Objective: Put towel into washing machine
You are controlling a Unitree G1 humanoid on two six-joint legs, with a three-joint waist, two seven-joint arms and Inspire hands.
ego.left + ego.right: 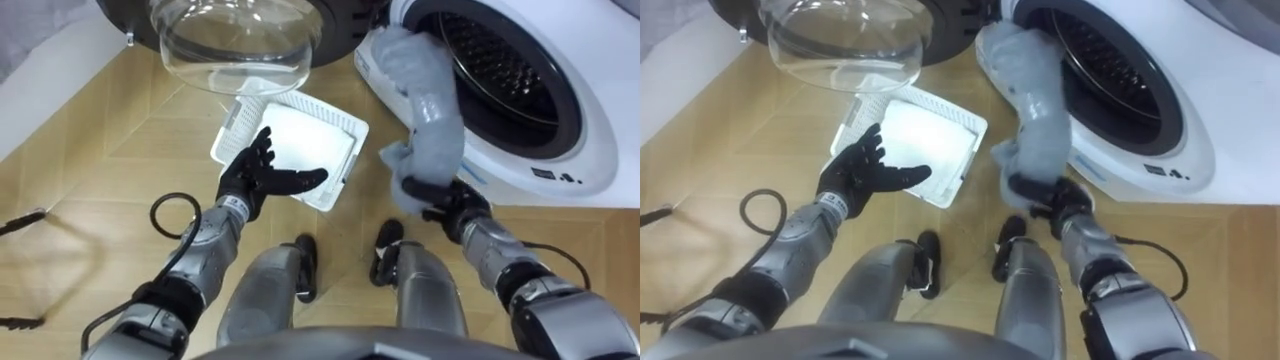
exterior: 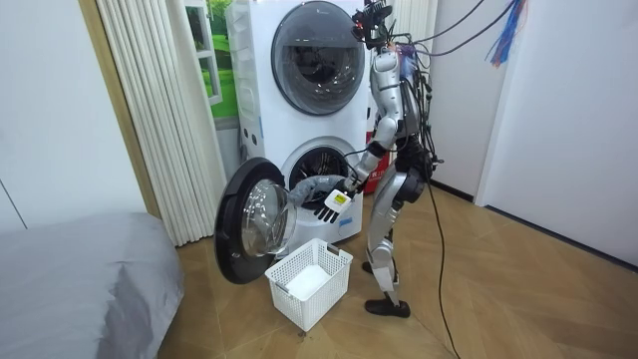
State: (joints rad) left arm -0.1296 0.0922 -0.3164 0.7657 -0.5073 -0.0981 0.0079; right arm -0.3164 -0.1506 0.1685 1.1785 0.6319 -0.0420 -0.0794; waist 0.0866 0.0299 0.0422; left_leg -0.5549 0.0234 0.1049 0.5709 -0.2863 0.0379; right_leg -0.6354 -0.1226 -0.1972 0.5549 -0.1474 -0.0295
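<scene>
A grey towel (image 1: 428, 95) hangs from the rim of the lower washing machine's drum (image 1: 505, 60) down its front. My right hand (image 1: 440, 198) is shut on the towel's lower end, just below the opening. The towel's upper part lies over the rim, partly inside the drum. My left hand (image 1: 262, 175) is open, fingers spread, hovering over a white plastic basket (image 1: 340, 125) on the floor. In the room view I stand before the stacked machines, with the towel (image 2: 311, 186) at the lower drum and my left hand (image 2: 332, 203) above the basket (image 2: 311, 289).
The machine's round glass door (image 1: 235, 40) is swung open on my left, above the basket. The floor is wooden. A grey bed (image 2: 80, 279) and a curtain (image 2: 159, 110) are on the room view's left.
</scene>
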